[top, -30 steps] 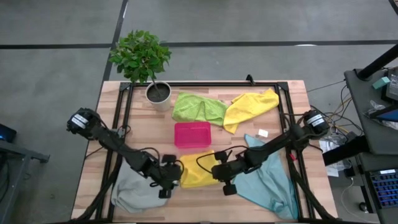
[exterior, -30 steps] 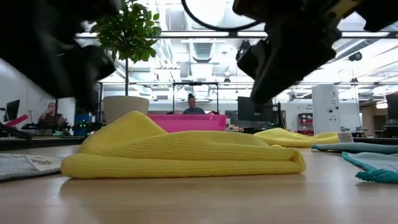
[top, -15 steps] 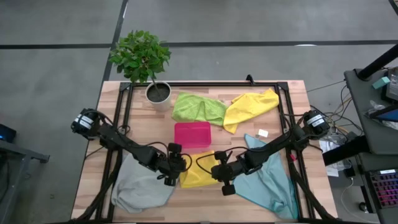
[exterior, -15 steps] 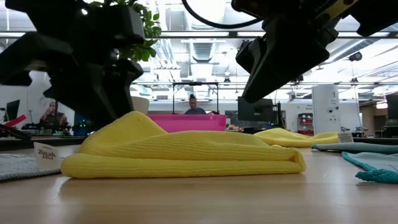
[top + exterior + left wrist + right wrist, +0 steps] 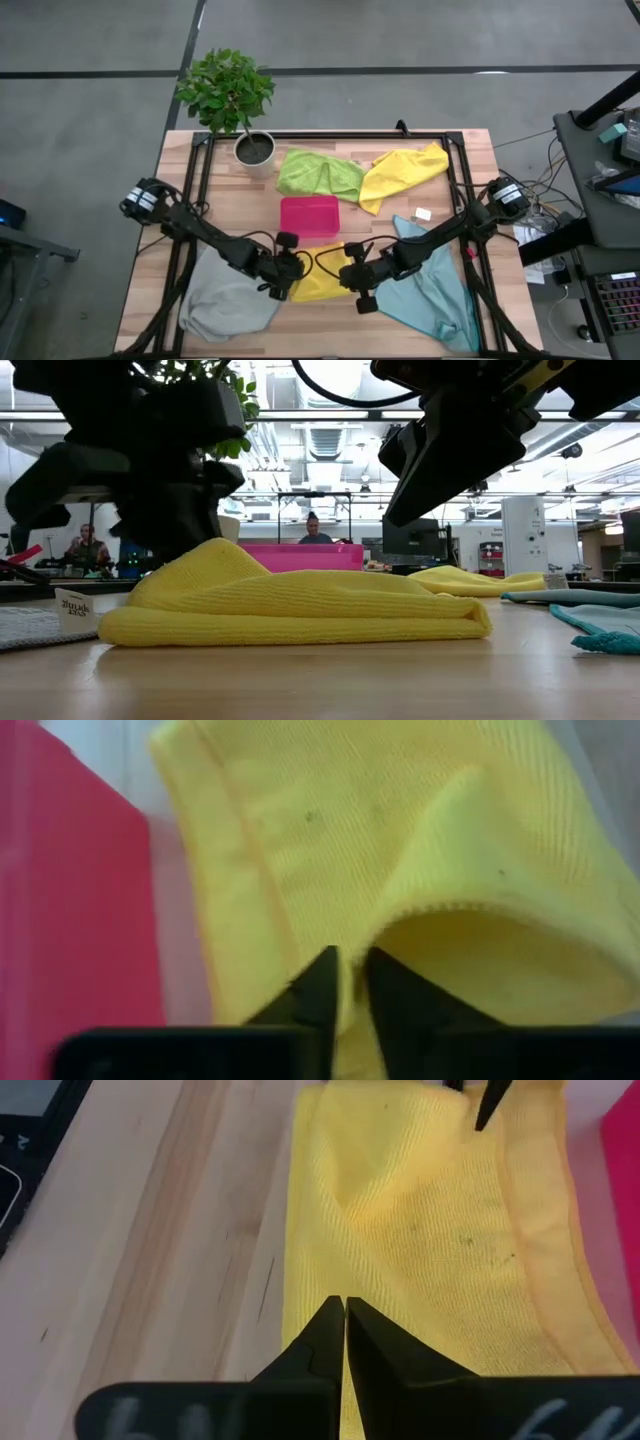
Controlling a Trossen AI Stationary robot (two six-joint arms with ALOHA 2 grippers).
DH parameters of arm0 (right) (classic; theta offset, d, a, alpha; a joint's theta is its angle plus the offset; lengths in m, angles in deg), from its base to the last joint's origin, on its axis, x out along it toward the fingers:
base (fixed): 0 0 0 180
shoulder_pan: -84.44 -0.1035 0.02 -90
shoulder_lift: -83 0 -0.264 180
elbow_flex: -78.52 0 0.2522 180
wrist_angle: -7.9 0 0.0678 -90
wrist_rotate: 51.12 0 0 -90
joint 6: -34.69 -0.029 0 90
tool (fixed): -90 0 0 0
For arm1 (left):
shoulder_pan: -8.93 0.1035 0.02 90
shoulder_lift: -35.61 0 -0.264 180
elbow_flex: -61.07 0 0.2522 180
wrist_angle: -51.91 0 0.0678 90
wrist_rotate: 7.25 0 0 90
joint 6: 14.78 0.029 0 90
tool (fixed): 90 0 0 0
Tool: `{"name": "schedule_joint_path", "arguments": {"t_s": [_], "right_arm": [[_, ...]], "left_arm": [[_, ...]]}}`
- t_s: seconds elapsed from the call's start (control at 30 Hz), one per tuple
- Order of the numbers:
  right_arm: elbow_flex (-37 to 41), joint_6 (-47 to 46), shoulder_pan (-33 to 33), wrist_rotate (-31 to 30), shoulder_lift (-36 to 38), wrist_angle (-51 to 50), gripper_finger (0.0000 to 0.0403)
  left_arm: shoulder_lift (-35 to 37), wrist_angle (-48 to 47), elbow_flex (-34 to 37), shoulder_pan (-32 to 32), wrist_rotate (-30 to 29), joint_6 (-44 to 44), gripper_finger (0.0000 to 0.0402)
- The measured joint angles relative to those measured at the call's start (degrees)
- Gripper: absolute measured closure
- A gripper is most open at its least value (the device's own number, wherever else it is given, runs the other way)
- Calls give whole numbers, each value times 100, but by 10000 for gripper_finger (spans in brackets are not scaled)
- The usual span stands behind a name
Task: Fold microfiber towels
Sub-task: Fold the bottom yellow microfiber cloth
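A folded yellow microfiber towel (image 5: 322, 282) lies on the table's near middle, seen as a low mound (image 5: 300, 605) in the low view. My left gripper (image 5: 345, 982) comes in from the towel's left and is shut on its left edge. My right gripper (image 5: 345, 1312) is shut and hovers over the towel's right end (image 5: 470, 615), apparently clear of it. A grey towel (image 5: 225, 305) lies near left, a teal one (image 5: 440, 285) near right. A lime green towel (image 5: 318, 172) and a second yellow one (image 5: 405, 170) lie at the back. My left gripper pinches the yellow towel's left edge (image 5: 342, 1015) between its two fingers, a thin strip of cloth showing between the tips. The fingers slant down from the table's left. One layer or several, I cannot tell. The towel rests on the table, its top layer humped up (image 5: 450, 900) beside the fingers.
A pink tray (image 5: 310, 215) sits just behind the yellow towel. A potted plant (image 5: 252, 148) stands at the back left. A black frame (image 5: 330, 135) runs round the table. A small white tag (image 5: 423, 213) lies right of centre. People sit in the room beyond.
My left gripper has moved off the grey towel toward the table's back and downward, rolling as it went, and now has the yellow towel's left edge. The towel has kept its shape and place.
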Motion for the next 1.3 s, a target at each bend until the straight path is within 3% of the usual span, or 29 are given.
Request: {"name": "schedule_joint_path", "arguments": {"t_s": [0.07,0.2,0.37,0.53,0.77,1.07,1.3], "right_arm": [[7,-1,0,0,0,-3,394],[11,-10,0,0,0,12,394],[15,-14,0,-4,-2,16,394],[17,-14,0,-166,-2,16,394],[20,73,17,-198,-2,16,394],[92,69,17,-302,-2,17,394],[167,-52,17,-302,-2,50,394]], "left_arm": [[81,-58,-77,-2,-198,147,391],[270,-317,-236,-11,-526,838,390],[327,-550,-252,-23,-501,1723,397],[294,-1189,-212,-28,-432,1551,398],[294,-1194,-168,-44,-368,1396,396],[294,-1243,-263,-60,-353,1371,310],[382,-1420,-433,-98,-342,722,266]]}}
